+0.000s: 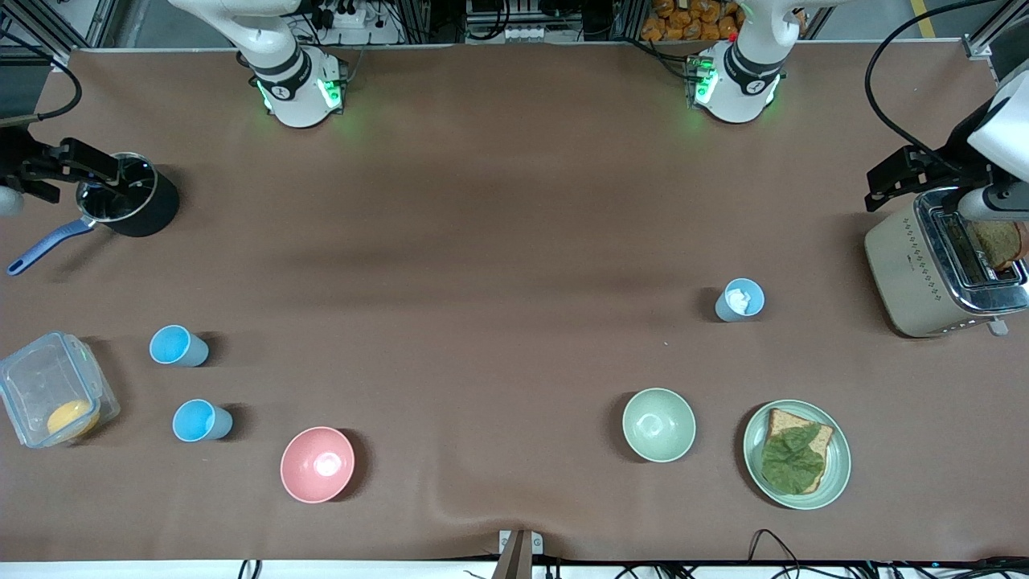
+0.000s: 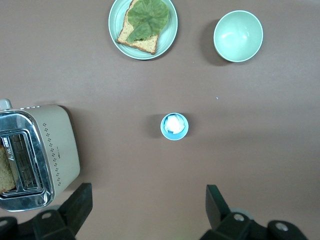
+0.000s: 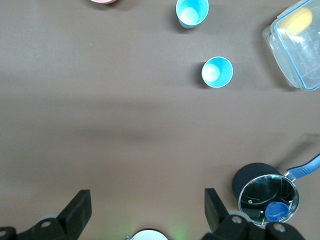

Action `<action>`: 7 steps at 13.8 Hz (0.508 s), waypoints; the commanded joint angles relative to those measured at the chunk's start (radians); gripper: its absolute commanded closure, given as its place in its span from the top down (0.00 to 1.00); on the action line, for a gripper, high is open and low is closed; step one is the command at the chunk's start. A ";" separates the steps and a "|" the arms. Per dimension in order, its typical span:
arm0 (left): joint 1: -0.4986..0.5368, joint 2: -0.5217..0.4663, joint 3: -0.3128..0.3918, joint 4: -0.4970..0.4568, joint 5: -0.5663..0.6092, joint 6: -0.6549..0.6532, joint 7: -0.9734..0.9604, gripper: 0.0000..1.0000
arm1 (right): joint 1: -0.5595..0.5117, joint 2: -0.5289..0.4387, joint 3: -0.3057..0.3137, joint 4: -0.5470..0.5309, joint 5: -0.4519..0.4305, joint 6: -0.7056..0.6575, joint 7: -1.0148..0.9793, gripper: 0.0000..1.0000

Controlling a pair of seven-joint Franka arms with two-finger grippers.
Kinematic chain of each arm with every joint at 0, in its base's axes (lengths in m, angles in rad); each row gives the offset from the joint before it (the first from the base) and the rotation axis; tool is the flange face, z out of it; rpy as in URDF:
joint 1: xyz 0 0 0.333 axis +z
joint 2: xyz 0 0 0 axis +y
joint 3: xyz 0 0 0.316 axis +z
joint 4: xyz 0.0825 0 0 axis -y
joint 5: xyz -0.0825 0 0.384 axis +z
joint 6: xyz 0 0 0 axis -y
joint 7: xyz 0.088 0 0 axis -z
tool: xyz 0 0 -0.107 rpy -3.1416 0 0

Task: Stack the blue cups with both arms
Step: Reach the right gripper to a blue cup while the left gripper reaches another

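Note:
Two light-blue cups stand upright toward the right arm's end of the table: one (image 1: 178, 346) (image 3: 217, 72) farther from the front camera, the other (image 1: 202, 421) (image 3: 191, 12) nearer to it. A paler grey-blue cup (image 1: 739, 300) (image 2: 174, 126) with white inside stands toward the left arm's end. Both grippers are in the front view. The left gripper (image 2: 147, 210) is open and empty, high over bare table beside the pale cup. The right gripper (image 3: 146, 210) is open and empty, high over bare table near its base.
A pink bowl (image 1: 317, 464), a pale green bowl (image 1: 658, 425) and a plate (image 1: 836, 462) with toast and lettuce lie near the front edge. A toaster (image 1: 924, 265) stands at the left arm's end. A black pot (image 1: 133, 205) and a clear container (image 1: 52, 400) stand at the right arm's end.

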 commanded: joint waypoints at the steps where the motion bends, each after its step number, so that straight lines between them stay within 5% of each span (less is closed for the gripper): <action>1: 0.001 -0.006 -0.001 0.009 0.017 -0.024 0.028 1.00 | -0.011 -0.017 0.006 -0.010 0.000 -0.005 0.009 1.00; 7: 0.025 0.046 -0.001 -0.056 -0.013 -0.013 0.043 1.00 | -0.011 -0.017 0.006 -0.010 0.000 -0.007 0.009 1.00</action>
